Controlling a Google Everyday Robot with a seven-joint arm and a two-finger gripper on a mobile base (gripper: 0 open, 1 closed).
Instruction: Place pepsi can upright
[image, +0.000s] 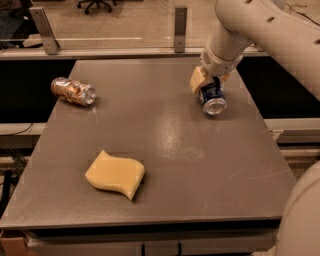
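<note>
While it hangs at upper right, the gripper (210, 85) clamps the pepsi can (215, 101), which is tilted. An orange can (73, 91) lies upper left.

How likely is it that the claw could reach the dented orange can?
Probably yes: the claw is at the pepsi can, far right, but only bare table lies between it and the orange can; the yellow sponge lies off that line.

Behind the grey counter (200, 190) I see a low rail (115, 50) with two metal posts (180, 27), and past it a pale floor (135, 20) with an office chair base (95, 5). The gripper (211, 82) hangs over the counter's far right part.
</note>
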